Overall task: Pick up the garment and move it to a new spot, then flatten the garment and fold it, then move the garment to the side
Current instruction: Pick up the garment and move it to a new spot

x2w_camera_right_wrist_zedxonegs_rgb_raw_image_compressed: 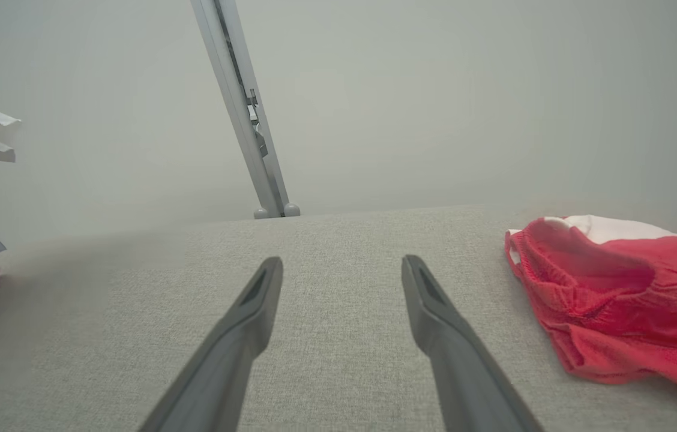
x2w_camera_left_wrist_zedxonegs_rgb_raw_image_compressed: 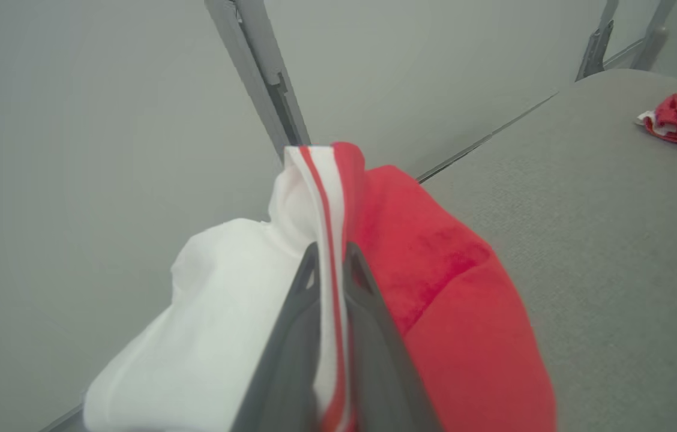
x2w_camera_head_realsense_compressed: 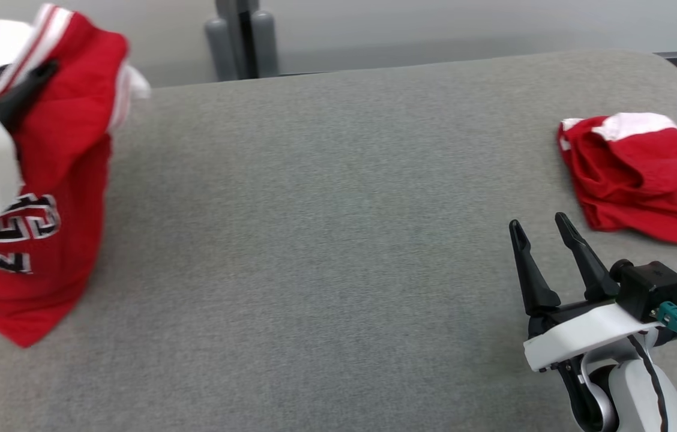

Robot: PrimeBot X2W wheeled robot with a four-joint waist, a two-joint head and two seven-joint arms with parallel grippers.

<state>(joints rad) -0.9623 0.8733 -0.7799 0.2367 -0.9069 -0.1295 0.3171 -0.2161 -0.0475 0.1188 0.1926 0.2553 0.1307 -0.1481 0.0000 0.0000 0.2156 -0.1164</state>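
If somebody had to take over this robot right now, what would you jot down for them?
Left gripper: shut on the striped trim of the red jersey, which hangs lifted over the left end of the table.
Right gripper: open and empty, above the table towards its right side.
Another red garment lies crumpled at the far right, apart from the right gripper.
Done: jersey picked up.
Left: set it down at a new spot, flatten it, fold it, move it aside.
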